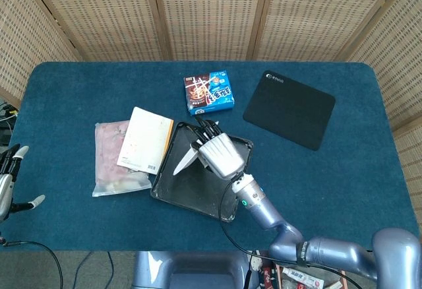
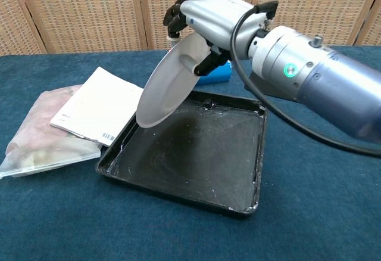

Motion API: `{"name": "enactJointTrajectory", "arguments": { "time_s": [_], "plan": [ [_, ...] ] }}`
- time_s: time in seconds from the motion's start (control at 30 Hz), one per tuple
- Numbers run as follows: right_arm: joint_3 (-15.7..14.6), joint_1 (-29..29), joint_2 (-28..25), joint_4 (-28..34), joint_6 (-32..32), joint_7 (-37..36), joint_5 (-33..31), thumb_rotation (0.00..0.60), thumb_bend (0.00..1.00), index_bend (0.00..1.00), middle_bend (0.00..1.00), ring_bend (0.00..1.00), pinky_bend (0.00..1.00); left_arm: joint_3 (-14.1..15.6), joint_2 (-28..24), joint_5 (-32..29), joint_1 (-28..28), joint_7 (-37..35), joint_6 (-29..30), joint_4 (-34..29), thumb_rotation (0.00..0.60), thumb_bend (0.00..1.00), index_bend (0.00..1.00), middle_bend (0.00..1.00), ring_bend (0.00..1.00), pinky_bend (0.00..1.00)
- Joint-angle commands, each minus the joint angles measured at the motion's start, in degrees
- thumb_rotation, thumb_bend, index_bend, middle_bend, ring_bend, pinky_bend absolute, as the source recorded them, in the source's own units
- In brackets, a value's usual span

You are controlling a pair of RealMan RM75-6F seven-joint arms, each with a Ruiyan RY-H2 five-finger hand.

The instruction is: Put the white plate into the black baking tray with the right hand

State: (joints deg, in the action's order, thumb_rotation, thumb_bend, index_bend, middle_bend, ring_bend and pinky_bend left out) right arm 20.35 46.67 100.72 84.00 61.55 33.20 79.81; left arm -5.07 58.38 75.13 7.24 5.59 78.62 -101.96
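My right hand (image 1: 219, 152) (image 2: 209, 22) grips the white plate (image 1: 184, 161) (image 2: 168, 87) by its upper rim. The plate hangs tilted, low edge down to the left, in the air over the left part of the black baking tray (image 1: 198, 187) (image 2: 196, 154). It does not touch the tray. The tray lies flat in the middle of the blue table, its inside smeared with white marks. My left hand (image 1: 9, 180) shows at the far left edge of the head view, fingers apart, holding nothing.
A white booklet (image 1: 145, 139) (image 2: 98, 105) lies on a bagged pink packet (image 1: 111, 159) (image 2: 37, 131) just left of the tray. A blue snack box (image 1: 210, 93) sits behind the tray. A black mat (image 1: 289, 109) lies at the back right.
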Motion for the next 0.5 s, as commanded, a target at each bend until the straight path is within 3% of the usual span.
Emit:
{"name": "enactJointTrajectory", "arguments": {
  "time_s": [0.03,0.33,0.43,0.5],
  "plan": [
    [-0.5,2.3,3.2,-4.9,-1.7,-0.5,-1.5,0.6,0.54,0.62,0.16,0.0,0.16,-0.2,0.2,-0.7,0.2,0.3,-0.4,0.1,0.6,0.0,0.0,0.0,0.0,0.0],
    [-3.1,2.0,1.9,-6.2,-1.5,-3.7,-1.1,0.6,0.51,0.62,0.16,0.0,0.16,-0.2,0.6,-1.5,0.6,1.6,-0.7,0.2,0.6,0.0,0.0,0.0,0.0,0.0],
    [-4.5,1.4,-1.2,-3.3,-2.7,-2.8,-1.4,0.6,0.34,0.52,0.15,0.0,0.16,-0.1,0.9,-1.4,0.7,2.2,-0.5,0.1,0.6,0.0,0.0,0.0,0.0,0.0],
    [-5.0,1.3,-2.8,-1.7,-3.8,-1.2,-2.5,0.6,0.17,0.36,0.11,0.0,0.14,0.1,1.0,-1.4,0.7,2.6,-0.5,0.0,0.6,0.0,0.0,0.0,0.0,0.0]
  ]
}}
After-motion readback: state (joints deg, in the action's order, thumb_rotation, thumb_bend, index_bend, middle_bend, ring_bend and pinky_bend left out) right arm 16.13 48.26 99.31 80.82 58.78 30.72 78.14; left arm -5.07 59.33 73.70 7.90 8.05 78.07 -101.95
